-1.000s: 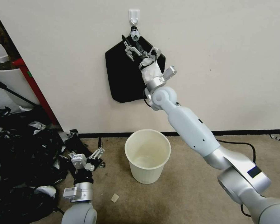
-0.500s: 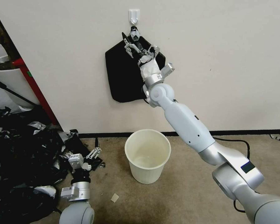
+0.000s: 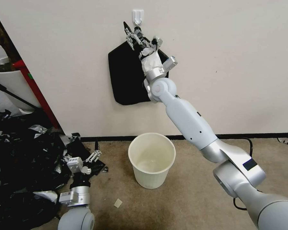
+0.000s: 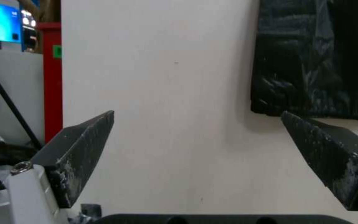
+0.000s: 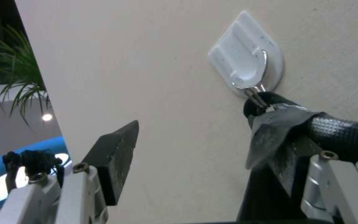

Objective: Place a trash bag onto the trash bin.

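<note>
The right pincer (image 3: 135, 33) is up at the wall hook (image 3: 138, 16), its fingers apart and holding nothing, at the top of the flat black pack of bags (image 3: 126, 80). If it closes on the hanging loop (image 5: 270, 102) instead of one bag, the whole pack may come off the hook. The wall is just behind, so little room there. The trash bin (image 3: 152, 159) stands on the carpet below, open and unlined. The left pincer (image 3: 91, 157) waits low beside the black plastic scraps (image 3: 22, 150), fingers apart

A flat black pack of bags (image 3: 126, 78) is hung from a white wall hook (image 3: 138, 16) at twelve o'clock; black plastic scraps (image 3: 19, 159) are heaped at eight o'clock.
</note>
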{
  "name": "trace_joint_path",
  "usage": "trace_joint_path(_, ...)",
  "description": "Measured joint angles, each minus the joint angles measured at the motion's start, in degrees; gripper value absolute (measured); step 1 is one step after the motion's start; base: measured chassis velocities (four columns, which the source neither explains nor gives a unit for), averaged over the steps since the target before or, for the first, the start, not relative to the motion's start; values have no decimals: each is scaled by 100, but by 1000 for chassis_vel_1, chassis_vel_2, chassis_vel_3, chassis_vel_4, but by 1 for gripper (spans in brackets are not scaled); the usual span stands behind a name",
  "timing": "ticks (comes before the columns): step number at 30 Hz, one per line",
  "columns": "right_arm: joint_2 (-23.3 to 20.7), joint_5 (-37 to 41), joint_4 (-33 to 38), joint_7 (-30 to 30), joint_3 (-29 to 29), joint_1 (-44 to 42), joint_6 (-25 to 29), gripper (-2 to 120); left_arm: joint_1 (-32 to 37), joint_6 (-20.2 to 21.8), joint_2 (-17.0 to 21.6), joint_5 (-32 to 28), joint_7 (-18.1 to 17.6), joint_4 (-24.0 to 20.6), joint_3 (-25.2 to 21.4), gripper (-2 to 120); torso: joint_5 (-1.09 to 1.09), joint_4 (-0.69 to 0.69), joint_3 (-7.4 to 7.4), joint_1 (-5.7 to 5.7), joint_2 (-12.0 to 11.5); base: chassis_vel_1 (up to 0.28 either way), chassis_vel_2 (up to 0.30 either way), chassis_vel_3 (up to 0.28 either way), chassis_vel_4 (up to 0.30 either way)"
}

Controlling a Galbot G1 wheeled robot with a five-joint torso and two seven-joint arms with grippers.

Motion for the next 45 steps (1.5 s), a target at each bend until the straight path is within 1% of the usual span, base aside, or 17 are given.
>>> trace_joint_path(4,55,-6,-163,-74,101,57,5,78,27,-20,-23,13,-3,-1,-5,100,0,0,0,0,0,0,0,0,0)
trace_joint_path(8,54,-11,-171,-105,118,57,9,78,26,-29,-35,20,-4,15,-3,100,0,0,0,0,0,0,0,0,0)
trace_joint_path(13,32,-32,-188,-185,141,19,22,69,5,-34,-62,48,-7,60,27,100,0,-1,0,0,0,0,0,0,0)
trace_joint_path(14,26,-38,-190,-212,153,2,27,63,-7,-34,-71,62,-8,79,41,100,0,-1,0,0,0,0,0,0,0)
trace_joint_path(16,20,-51,-195,-240,165,-17,33,56,-18,-39,-76,80,-12,104,53,100,1,-1,0,0,0,0,0,0,0)
trace_joint_path(17,19,-78,-204,-253,172,-24,37,50,-25,-44,-81,94,-13,122,63,100,0,-1,0,0,0,0,0,0,0)
trace_joint_path(18,19,-78,-204,-253,172,-24,37,50,-25,-44,-81,94,-13,122,63,100,0,-1,0,0,0,0,0,0,0)
trace_joint_path(21,20,-162,-265,-336,189,-37,66,35,-32,-61,-89,118,-16,164,86,100,1,-1,0,0,0,0,0,0,0)
trace_joint_path(22,20,-162,-265,-336,189,-37,66,35,-32,-61,-89,118,-16,164,86,100,1,-1,0,0,0,0,0,0,0)
trace_joint_path(25,17,-194,-291,-449,200,-51,88,20,-44,-76,-94,140,-20,212,99,100,1,-1,0,0,0,0,0,0,0)
trace_joint_path(26,17,-194,-291,-449,200,-51,88,20,-44,-76,-94,140,-20,212,99,100,1,-1,0,0,0,0,0,0,0)
trace_joint_path(29,6,-217,-322,-606,231,-81,135,6,-50,-89,-99,158,-25,252,108,100,1,-1,0,0,0,0,0,0,0)
trace_joint_path(30,6,-217,-322,-606,231,-81,135,6,-50,-89,-99,158,-25,252,108,100,1,-1,0,0,0,0,0,0,0)
trace_joint_path(31,-2,-224,-339,-711,245,-100,165,0,-52,-94,-99,163,-27,269,109,100,0,-1,0,0,0,0,0,0,0)
trace_joint_path(35,-39,-277,-343,-1010,294,-214,256,0,-57,-115,-100,172,-32,298,111,100,0,0,0,0,0,0,0,0,0)
trace_joint_path(39,-140,-313,-121,-1264,355,-472,326,0,-60,-134,-97,174,-35,315,110,100,0,0,0,0,0,0,0,0,0)
trace_joint_path(45,-422,-347,661,-1704,507,-1304,349,0,-66,-179,-81,174,-43,367,96,100,1,-2,0,0,0,0,0,0,0)
